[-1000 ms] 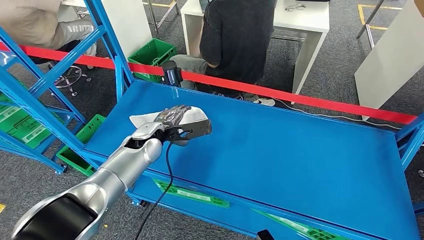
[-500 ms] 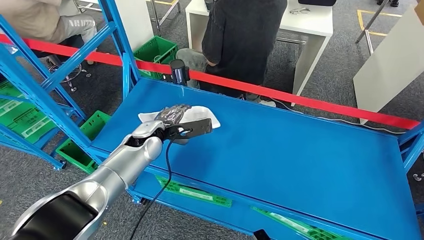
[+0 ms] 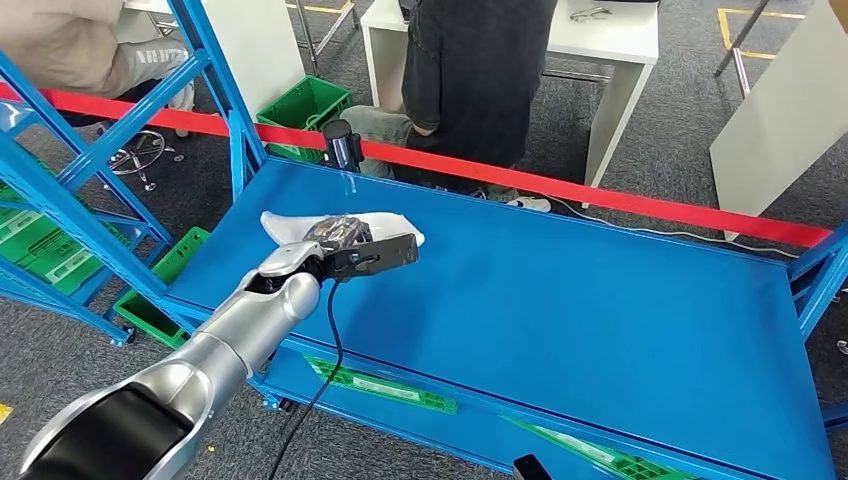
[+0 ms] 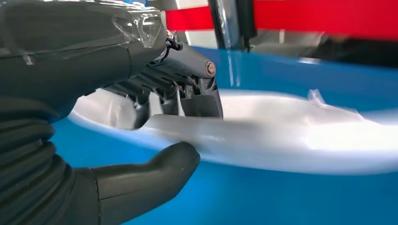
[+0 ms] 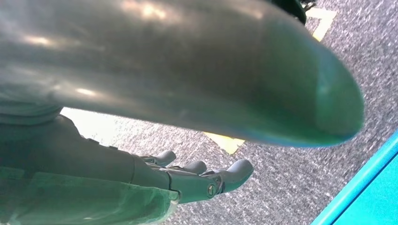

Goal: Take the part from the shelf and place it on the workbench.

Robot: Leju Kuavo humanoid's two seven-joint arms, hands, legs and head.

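A white, flat, elongated part (image 3: pixel 392 221) hangs low over the left end of the blue workbench (image 3: pixel 600 300). My left hand (image 3: pixel 340 236) grips it from above near its middle. In the left wrist view the fingers (image 4: pixel 187 91) curl over the part (image 4: pixel 291 136) and the thumb (image 4: pixel 159 171) presses its lower edge; whether the part touches the bench I cannot tell. My right hand (image 5: pixel 202 177) hangs beside my body above the grey floor, fingers apart and holding nothing.
A red barrier tape (image 3: pixel 600 195) runs along the bench's far edge, with a black cylinder (image 3: pixel 342 146) at its back left corner. Blue shelf framing (image 3: pixel 90 150) and green crates (image 3: pixel 305 105) stand on the left. A person in a black shirt (image 3: pixel 480 70) sits at a white desk behind.
The head view swayed and came back. My left hand has closed on the white part and hardly moved.
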